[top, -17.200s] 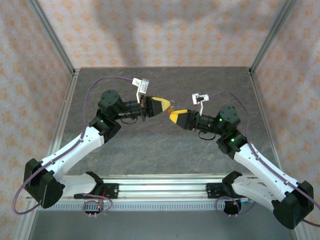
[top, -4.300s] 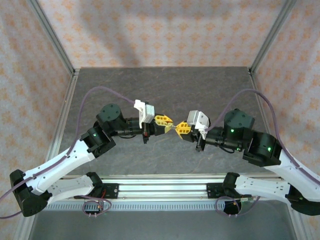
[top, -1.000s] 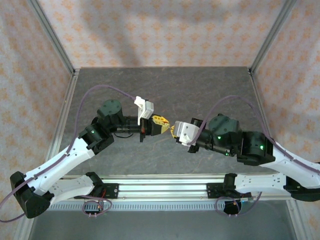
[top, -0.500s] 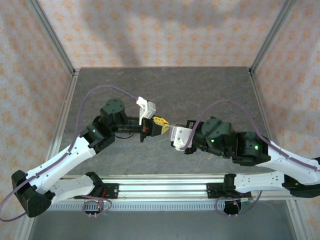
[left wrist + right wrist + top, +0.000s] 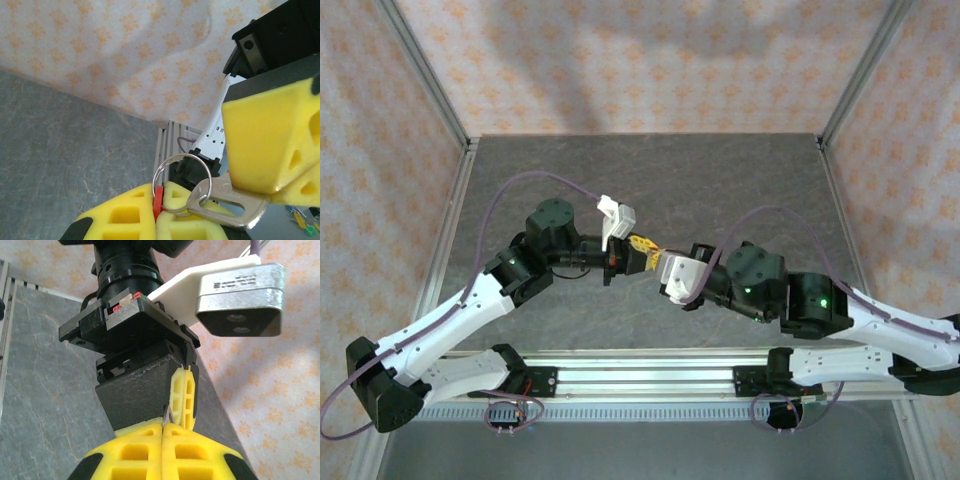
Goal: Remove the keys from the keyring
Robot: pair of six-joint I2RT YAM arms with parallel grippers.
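Grey table (image 5: pixel 720 170), patterned walls. We are seeing the keys (image 5: pixel 227 200) lying almost level in the left wrist view, with the head on the ring and the shaft running right. The right gripper (image 5: pixel 162 432) is clenching its jaws on the shaft. The left gripper (image 5: pixel 155 211) is pinching the red keyring (image 5: pixel 158 199). The right arm is crowding closer than a second ago.

We get soft, even light from overhead. In the top view broad grey shadows lie across the patterned back wall (image 5: pixel 650 60), and the counter (image 5: pixel 740 180) looks matte and evenly lit. In the left wrist view the keyring (image 5: pixel 158 200) and key (image 5: pixel 232 196) catch pale glints, and the background is slightly soft.
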